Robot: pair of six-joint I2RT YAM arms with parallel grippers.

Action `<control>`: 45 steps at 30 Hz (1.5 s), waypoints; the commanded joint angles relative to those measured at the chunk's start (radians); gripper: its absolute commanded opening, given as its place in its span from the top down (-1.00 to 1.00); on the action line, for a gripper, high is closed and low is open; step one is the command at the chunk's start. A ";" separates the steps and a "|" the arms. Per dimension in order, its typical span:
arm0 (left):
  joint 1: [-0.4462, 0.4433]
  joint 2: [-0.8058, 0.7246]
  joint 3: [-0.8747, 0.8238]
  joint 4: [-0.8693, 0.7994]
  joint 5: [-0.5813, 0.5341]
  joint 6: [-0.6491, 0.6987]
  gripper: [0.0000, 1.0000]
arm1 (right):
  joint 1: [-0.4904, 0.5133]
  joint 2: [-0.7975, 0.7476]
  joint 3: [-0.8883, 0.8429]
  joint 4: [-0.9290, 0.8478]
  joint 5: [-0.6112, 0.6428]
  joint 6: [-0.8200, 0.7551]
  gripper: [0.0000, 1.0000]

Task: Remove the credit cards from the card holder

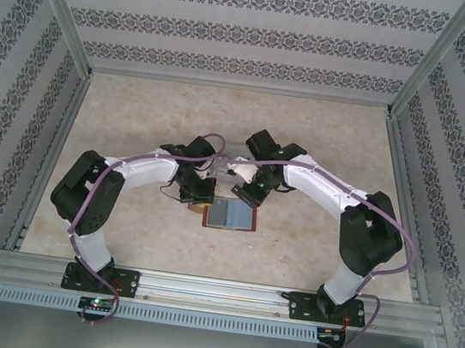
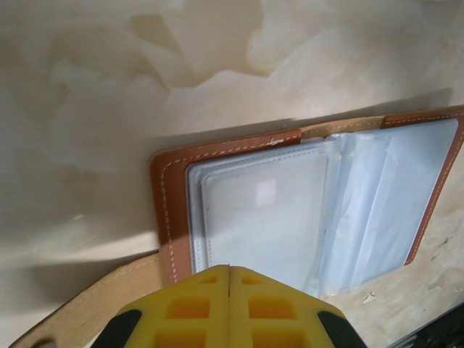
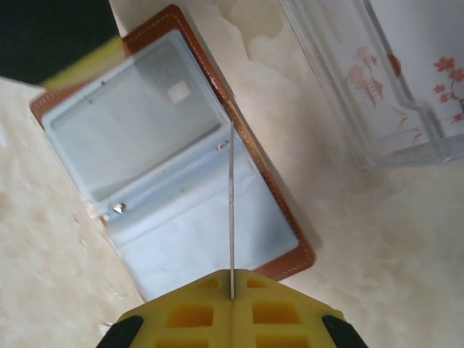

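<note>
The card holder (image 1: 231, 215) lies open on the table, reddish-brown leather (image 2: 168, 210) around pale grey-blue clear sleeves (image 3: 196, 239). One whitish credit card (image 2: 264, 217) with a small chip sits inside a sleeve, and it is there in the right wrist view too (image 3: 138, 119). My left gripper (image 2: 229, 267) is shut, its tips over the near edge of that sleeve with nothing visible between them. My right gripper (image 3: 232, 297) is shut on another credit card (image 3: 232, 210), seen edge-on as a thin pale line standing above the open holder.
A clear ribbed plastic tray (image 3: 391, 80) with red flower prints stands just beyond the holder. The holder's tan strap tab (image 2: 87, 304) trails off to one side. Patterned walls and metal rails (image 1: 199, 286) enclose the beige table.
</note>
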 commanded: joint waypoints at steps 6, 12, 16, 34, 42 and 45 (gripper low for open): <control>0.044 -0.082 -0.073 0.007 -0.034 -0.019 0.91 | 0.003 0.097 0.168 -0.178 0.086 -0.289 1.00; 0.059 -0.124 -0.111 0.006 -0.045 -0.028 0.91 | -0.024 0.150 0.309 -0.253 0.074 -0.370 1.00; 0.064 -0.140 -0.131 0.011 -0.047 -0.035 0.91 | -0.049 0.192 0.410 -0.298 0.076 -0.411 1.00; 0.088 -0.132 -0.146 0.007 -0.058 -0.049 0.91 | -0.108 0.501 0.950 -0.498 0.085 -0.562 1.00; 0.100 -0.122 -0.144 -0.005 -0.057 -0.047 0.91 | -0.107 0.639 1.157 -0.541 0.074 -0.586 1.00; 0.107 -0.121 -0.139 -0.010 -0.059 -0.043 0.91 | -0.106 0.675 1.197 -0.536 0.076 -0.600 1.00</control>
